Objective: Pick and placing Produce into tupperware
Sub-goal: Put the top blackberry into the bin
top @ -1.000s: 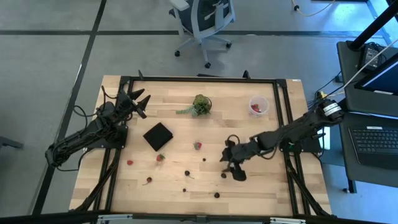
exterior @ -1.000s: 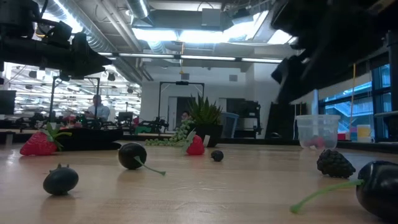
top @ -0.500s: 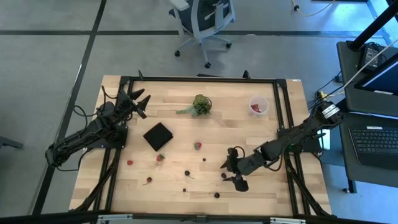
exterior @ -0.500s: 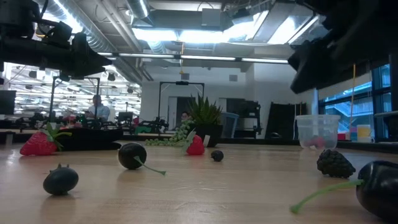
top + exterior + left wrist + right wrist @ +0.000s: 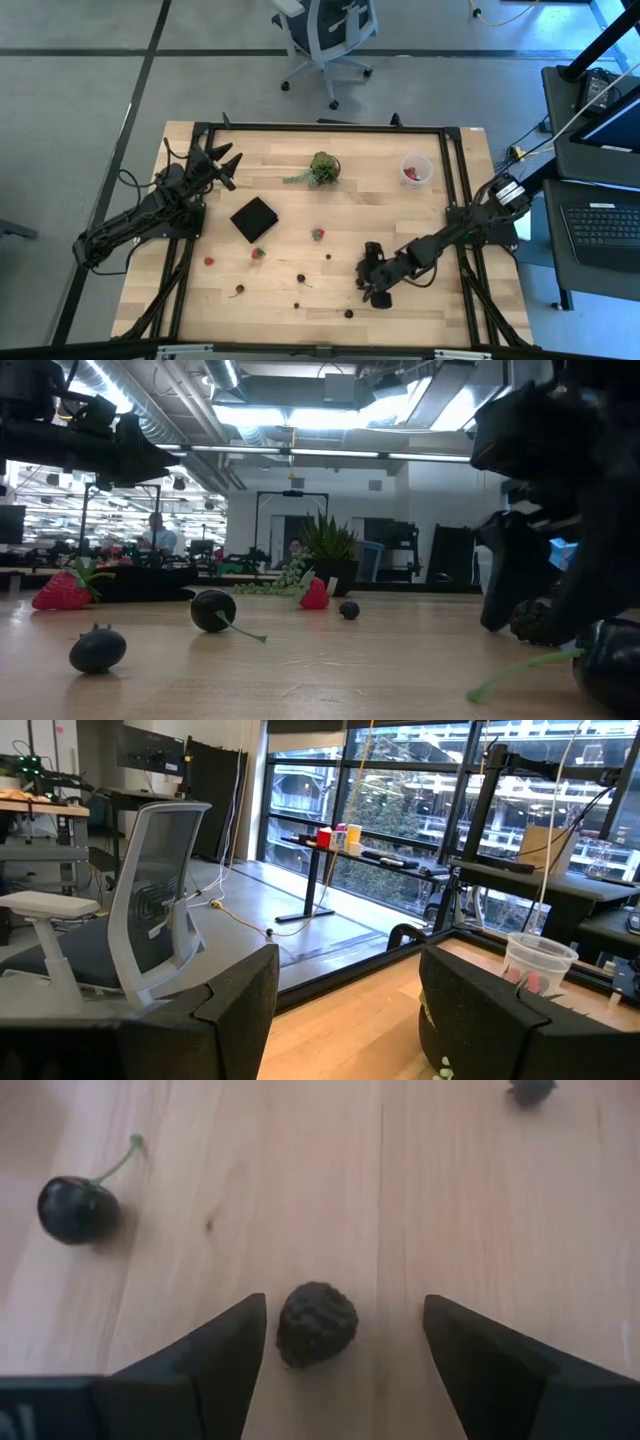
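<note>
In the high view the table (image 5: 420, 215) fills the middle of the frame. The tupperware (image 5: 416, 168) stands at its upper right, the leafy plant (image 5: 322, 168) at upper centre, the flat square (image 5: 254, 219) left of centre. Berries lie scattered across the lower half. The left gripper (image 5: 222, 164) sits at the table's upper left; the right gripper (image 5: 374, 280) is at lower right of centre, a blackberry (image 5: 316, 1323) lying on the wood between its fingers, a cherry (image 5: 76, 1208) nearby.
</note>
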`<state>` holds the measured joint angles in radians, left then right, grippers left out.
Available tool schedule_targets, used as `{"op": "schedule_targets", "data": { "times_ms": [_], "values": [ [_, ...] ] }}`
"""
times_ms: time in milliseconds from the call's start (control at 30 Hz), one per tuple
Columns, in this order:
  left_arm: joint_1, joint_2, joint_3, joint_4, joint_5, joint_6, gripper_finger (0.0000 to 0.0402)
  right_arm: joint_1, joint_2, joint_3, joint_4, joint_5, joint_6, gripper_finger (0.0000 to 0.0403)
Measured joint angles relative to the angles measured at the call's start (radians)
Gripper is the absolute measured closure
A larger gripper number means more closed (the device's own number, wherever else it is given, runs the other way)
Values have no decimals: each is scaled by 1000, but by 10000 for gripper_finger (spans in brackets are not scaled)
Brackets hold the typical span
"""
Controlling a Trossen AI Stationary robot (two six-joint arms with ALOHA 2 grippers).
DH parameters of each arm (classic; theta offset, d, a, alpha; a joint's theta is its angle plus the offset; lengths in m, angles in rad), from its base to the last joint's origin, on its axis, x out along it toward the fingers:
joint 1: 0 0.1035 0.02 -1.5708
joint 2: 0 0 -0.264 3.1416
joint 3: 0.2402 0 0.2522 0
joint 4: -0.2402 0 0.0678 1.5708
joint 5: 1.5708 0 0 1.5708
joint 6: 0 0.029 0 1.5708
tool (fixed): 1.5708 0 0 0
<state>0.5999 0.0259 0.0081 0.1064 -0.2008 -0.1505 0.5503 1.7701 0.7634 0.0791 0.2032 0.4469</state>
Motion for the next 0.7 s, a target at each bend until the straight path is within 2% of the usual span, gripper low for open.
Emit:
{"op": "schedule_targets", "data": {
  "times_ms": [167, 533, 700],
  "values": [
    [0, 0, 0, 0, 0, 0, 166, 0, 18, 2, 0, 10, 20, 151],
    [0, 0, 0, -1, 0, 0, 166, -2, 13, 1, -43, 31, 17, 271],
    [0, 0, 0, -1, 0, 1, 166, -2, 13, 0, -38, 32, 17, 301]
  ]
}}
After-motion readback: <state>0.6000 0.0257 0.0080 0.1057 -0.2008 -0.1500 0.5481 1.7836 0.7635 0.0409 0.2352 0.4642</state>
